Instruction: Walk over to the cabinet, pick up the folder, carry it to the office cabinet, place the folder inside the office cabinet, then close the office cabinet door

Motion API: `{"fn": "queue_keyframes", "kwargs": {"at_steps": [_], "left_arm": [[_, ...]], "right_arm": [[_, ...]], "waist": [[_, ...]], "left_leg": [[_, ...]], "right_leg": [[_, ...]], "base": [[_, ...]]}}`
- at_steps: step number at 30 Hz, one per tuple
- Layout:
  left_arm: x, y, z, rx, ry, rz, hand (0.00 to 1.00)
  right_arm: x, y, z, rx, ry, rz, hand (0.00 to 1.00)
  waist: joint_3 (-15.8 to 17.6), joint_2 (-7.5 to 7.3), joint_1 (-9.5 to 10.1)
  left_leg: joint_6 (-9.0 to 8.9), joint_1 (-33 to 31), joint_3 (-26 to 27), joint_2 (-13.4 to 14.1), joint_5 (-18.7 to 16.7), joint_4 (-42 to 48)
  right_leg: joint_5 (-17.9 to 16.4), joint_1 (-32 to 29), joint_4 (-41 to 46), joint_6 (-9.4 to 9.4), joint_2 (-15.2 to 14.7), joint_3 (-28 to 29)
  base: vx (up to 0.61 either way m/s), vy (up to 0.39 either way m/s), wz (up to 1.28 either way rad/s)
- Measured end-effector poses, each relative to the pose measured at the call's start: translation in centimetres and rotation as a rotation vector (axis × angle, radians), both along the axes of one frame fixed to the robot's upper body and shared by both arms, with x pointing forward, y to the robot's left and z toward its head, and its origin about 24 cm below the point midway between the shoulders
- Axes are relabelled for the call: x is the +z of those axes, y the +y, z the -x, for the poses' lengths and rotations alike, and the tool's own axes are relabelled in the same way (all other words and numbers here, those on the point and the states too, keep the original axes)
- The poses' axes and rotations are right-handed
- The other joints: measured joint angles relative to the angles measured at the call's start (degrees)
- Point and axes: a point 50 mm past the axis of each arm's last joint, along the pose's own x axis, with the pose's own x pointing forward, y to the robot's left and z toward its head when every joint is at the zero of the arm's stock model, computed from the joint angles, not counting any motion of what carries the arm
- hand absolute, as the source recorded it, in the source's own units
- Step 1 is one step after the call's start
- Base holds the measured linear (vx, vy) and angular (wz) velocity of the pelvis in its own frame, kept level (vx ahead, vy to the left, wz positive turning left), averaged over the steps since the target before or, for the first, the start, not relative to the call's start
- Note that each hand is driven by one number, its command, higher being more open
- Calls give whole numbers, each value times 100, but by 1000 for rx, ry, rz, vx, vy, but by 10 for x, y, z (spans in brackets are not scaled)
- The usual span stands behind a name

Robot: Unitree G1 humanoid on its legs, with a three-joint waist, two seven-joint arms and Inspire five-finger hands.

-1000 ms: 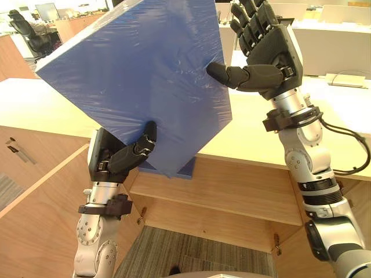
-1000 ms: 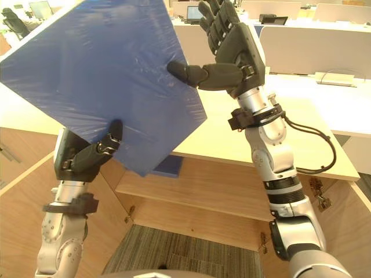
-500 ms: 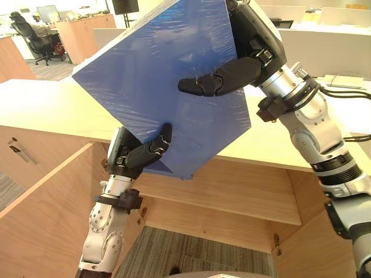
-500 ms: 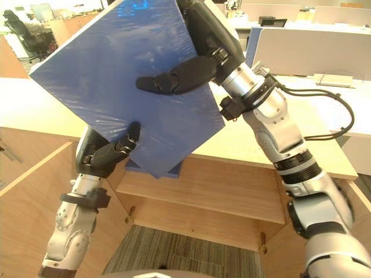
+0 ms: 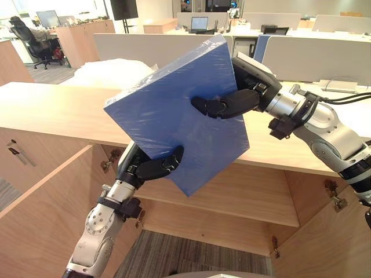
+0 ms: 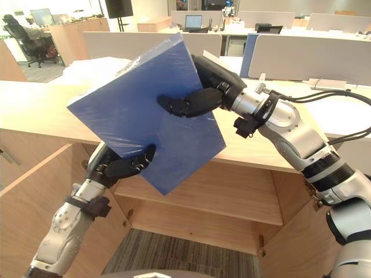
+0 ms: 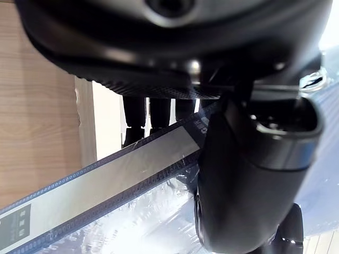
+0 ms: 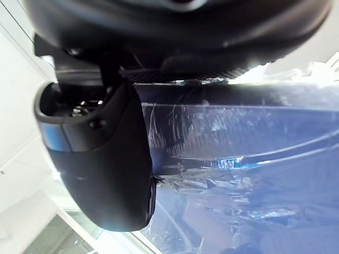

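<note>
The stiff, plastic-wrapped blue folder hangs tilted above the counter and open office cabinet, the left hand gripping its lower edge and the right hand its upper right edge, fingers closed round it; likely light but slippery, so opposite-edge holds suit.

Left arm raised from the lower left, left hand pinching the lower edge of the folder, thumb in front, right arm stretched in from the right, right hand clamped on its upper edge, thumb across the face
</note>
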Motion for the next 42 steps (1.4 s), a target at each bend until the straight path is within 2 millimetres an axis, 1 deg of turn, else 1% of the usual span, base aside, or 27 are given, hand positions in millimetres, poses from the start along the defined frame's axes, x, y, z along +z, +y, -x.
{"fn": "queue_keyframes", "kwargs": {"at_steps": [5, 7, 10, 11, 12, 13, 14, 16, 17, 19, 20, 21, 22, 24, 26, 27, 29, 31, 32, 33, 34, 35, 36, 38, 39, 40, 42], "left_arm": [[-11, 6, 10, -20, 69, -11, 100], [-13, 8, 11, -46, 88, -6, 100], [-24, 14, 15, -119, 159, 47, 100], [-37, 18, 19, -139, 215, 80, 100], [-43, 19, 21, -144, 239, 92, 100], [-56, 20, 25, -145, 289, 119, 100], [-63, 19, 28, -144, 316, 134, 100], [-92, 16, 36, -131, 433, 205, 100], [-100, 15, 39, -124, 462, 220, 100], [-132, 10, 52, -93, 593, 277, 100], [-140, 9, 55, -84, 626, 286, 100], [-155, 8, 65, -61, 702, 299, 100], [-171, 10, 76, -31, 790, 295, 100], [-191, 13, 92, 17, 913, 278, 100], [-217, 17, 118, 125, 1082, 257, 100], [-226, 20, 128, 179, 1142, 253, 100], [-233, 32, 139, 307, 1200, 242, 100], [-238, 41, 151, 376, 1253, 203, 100], [-241, 45, 161, 412, 1295, 174, 100], [-242, 46, 166, 426, 1314, 158, 100], [-245, 49, 175, 456, 1349, 143, 100], [-246, 51, 183, 495, 1377, 135, 100], [-247, 52, 185, 518, 1384, 138, 100], [-248, 55, 188, 594, 1390, 139, 100], [-248, 55, 189, 613, 1393, 138, 100], [-248, 56, 191, 646, 1398, 132, 100], [-249, 57, 193, 692, 1415, 113, 100]], "right_arm": [[-22, 0, 12, 26, 50, 6, 0], [-27, -1, 14, 25, 65, 3, 0], [-46, -2, 19, 24, 122, 12, 0], [-57, 1, 22, 28, 141, 32, 0], [-61, 3, 23, 31, 147, 44, 0], [-70, 7, 25, 36, 158, 66, 0], [-74, 8, 26, 38, 163, 80, 0], [-88, 16, 28, 46, 159, 150, 0], [-90, 19, 29, 51, 154, 164, 0], [-101, 29, 32, 78, 135, 229, 0], [-103, 31, 33, 84, 132, 244, 0], [-106, 35, 34, 95, 128, 267, 0], [-107, 39, 34, 106, 129, 264, 0], [-106, 45, 34, 117, 114, 243, 0], [-100, 57, 33, 117, 71, 193, 0], [-97, 61, 34, 120, 60, 165, 0], [-94, 74, 38, 122, -6, 148, 0], [-100, 85, 44, 130, -41, 152, 0], [-110, 91, 50, 132, -44, 171, 0], [-116, 94, 52, 135, -42, 190, 0], [-132, 100, 58, 150, -20, 237, 0], [-152, 105, 62, 164, 33, 289, 0], [-163, 107, 65, 170, 62, 318, 0], [-204, 110, 76, 192, 177, 435, 0], [-213, 110, 80, 197, 199, 462, 0], [-228, 109, 86, 207, 239, 506, 0], [-239, 106, 87, 179, 240, 564, 0]], "waist": [[-25, -30, 10], [-38, -45, 26], [-66, -75, 67], [-66, -76, 68], [-67, -79, 69], [-72, -85, 71], [-70, -89, 74], [-45, -129, 101], [-38, -140, 101], [-26, -162, 101], [-27, -163, 101], [-20, -165, 101], [1, -176, 96], [19, -195, 86], [49, -212, 78], [58, -220, 77], [115, -230, 72], [141, -227, 74], [153, -226, 71], [156, -225, 68], [217, -196, 63], [243, -214, 53], [256, -212, 58], [321, -208, 71], [340, -200, 71], [382, -178, 62], [439, -126, 19]], "left_leg": [[-11, 1, -4, 14, -2, 0], [-13, 0, -10, 17, -1, -1], [-16, -10, -15, 20, -2, -3], [-16, -23, -16, 19, -2, -4], [-15, -36, -16, 18, -1, -4], [-14, -73, -16, 18, 1, -4], [-13, -86, -18, 18, 3, -4], [-12, -99, -19, 12, 6, -4], [-12, -100, -20, 12, 6, -4], [-11, -133, -40, 27, 4, -4], [-11, -155, -45, 30, 4, -4], [-9, -200, -42, 44, 6, -4], [-9, -203, -33, 53, 6, -4], [-11, -196, -17, 62, 4, -3], [-17, -182, 4, 87, 0, -2], [-21, -178, 10, 100, -3, -2], [-38, -147, 17, 141, -15, -1], [-60, -94, 25, 158, -31, -2], [-66, -64, 24, 161, -36, -2], [-68, -59, 24, 164, -38, -2], [-76, -17, 26, 163, -44, -2], [-83, 16, 26, 164, -50, -3], [-94, 16, 23, 163, -60, -3], [-121, 12, 22, 158, -81, -3], [-121, 11, 22, 153, -82, -3], [-119, 9, 22, 143, -86, -4], [-116, 7, 24, 126, -93, -3]], "right_leg": [[-18, -5, 20, -23, 12, -6], [-23, -6, 25, -27, 16, -12], [-41, -23, 47, -29, 15, -17], [-47, -39, 51, -24, 12, -18], [-49, -50, 52, -22, 11, -18], [-51, -91, 64, -19, 10, -18], [-51, -103, 65, -19, 9, -19], [-54, -119, 77, -13, 3, -18], [-55, -120, 77, -12, 3, -18], [-65, -135, 65, -6, 2, -38], [-65, -159, 64, -6, 3, -43], [-64, -210, 70, -7, 9, -38], [-64, -213, 69, -7, 13, -28], [-64, -212, 61, -7, 19, -10], [-63, -207, 54, -9, 38, 12], [-62, -206, 53, -11, 49, 21], [-58, -188, 47, -39, 86, 44], [-63, -139, 40, -53, 100, 70], [-66, -104, 30, -59, 102, 71], [-67, -99, 29, -61, 104, 71], [-69, -64, 29, -62, 104, 70], [-73, -32, 29, -62, 104, 70], [-75, -31, 30, -63, 104, 66], [-98, -31, 33, -31, 98, 63], [-100, -32, 33, -28, 93, 63], [-105, -32, 33, -21, 81, 61], [-115, -34, 36, -3, 61, 59]], "base": [[0, 0, 0], [0, 0, 0], [0, 0, 0], [0, 0, 0], [0, 0, 0], [0, 0, 0], [0, 0, 0], [0, 0, 0], [0, 0, 0], [9, -17, 5], [2, -18, 3], [0, 0, 0], [7, -13, -4], [12, -13, -5], [9, -27, -6], [0, 0, 0], [-16, -27, -6], [-24, -23, -7], [0, 0, 0], [0, 0, 0], [0, 0, 0], [0, 0, 0], [0, 0, 0], [0, 0, 0], [0, 0, 0], [0, 0, 0], [0, 0, 0]]}}
